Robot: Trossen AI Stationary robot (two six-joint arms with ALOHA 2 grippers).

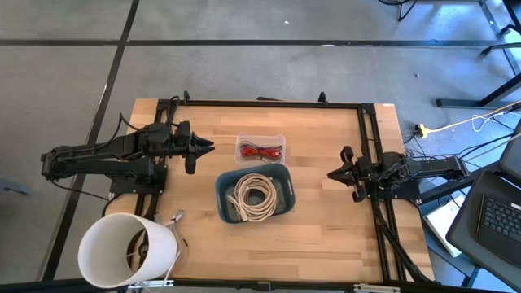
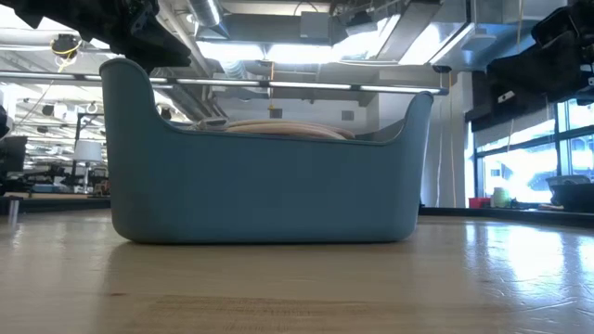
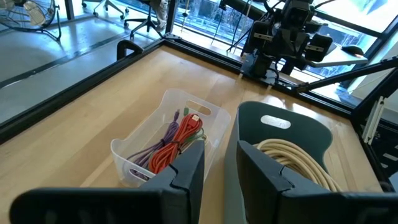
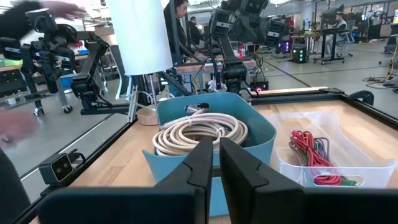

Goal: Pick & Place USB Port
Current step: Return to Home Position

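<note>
A clear plastic tray [image 1: 260, 150] holding red, purple and green cables [image 3: 176, 140] rests on the table's far middle. Just nearer stands a blue bin [image 1: 255, 195] with a coiled cream cable [image 4: 199, 132] lying inside; the bin fills the low view [image 2: 264, 181]. My left gripper [image 1: 207, 147] hovers left of the tray, pointing right, its fingers a little apart [image 3: 214, 171] and touching nothing. My right gripper [image 1: 332, 174] hangs right of the bin, pointing left, shut and empty [image 4: 216, 163].
A white bucket [image 1: 126, 248] stands at the near left corner with a small metal piece [image 1: 177, 217] beside it. A black frame [image 1: 269, 103] runs along the table's far, left and right edges. Bare wood lies between the bin and the near edge.
</note>
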